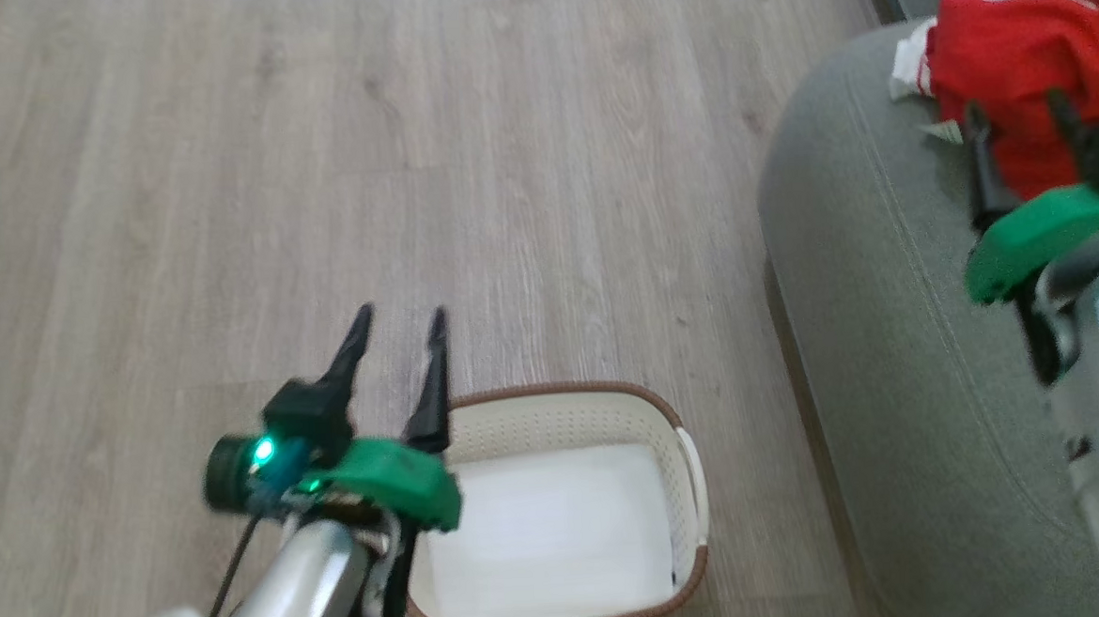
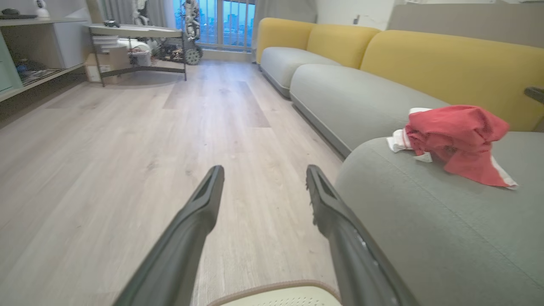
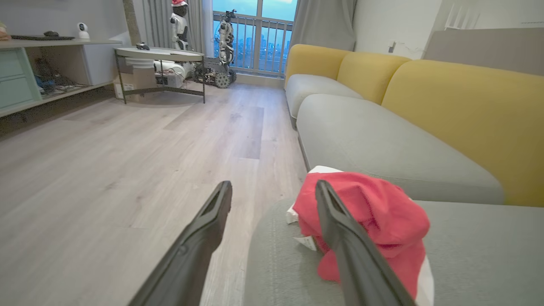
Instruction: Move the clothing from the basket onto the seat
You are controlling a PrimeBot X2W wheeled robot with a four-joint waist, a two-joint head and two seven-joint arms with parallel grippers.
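Observation:
The red clothing (image 1: 1025, 58) with white trim lies crumpled on the grey-green seat (image 1: 878, 291) at the upper right; it is also on the cushion as the clothing (image 2: 459, 138) and the clothing (image 3: 378, 212). My right gripper (image 1: 1017, 107) hovers open just in front of it, holding nothing. The cream basket (image 1: 678, 433) with its brown rim stands on the floor beside the seat, with no garment inside. My left gripper (image 1: 400, 318) is open above the basket's far left corner, fingers pointing over bare floor.
Wooden floor (image 1: 317, 170) stretches to the left and ahead. Further grey seats with yellow backrests (image 3: 459, 97) continue along the wall. A low table (image 3: 159, 55), shelving (image 3: 42, 72) and parked robots (image 3: 221, 46) stand far off by the window.

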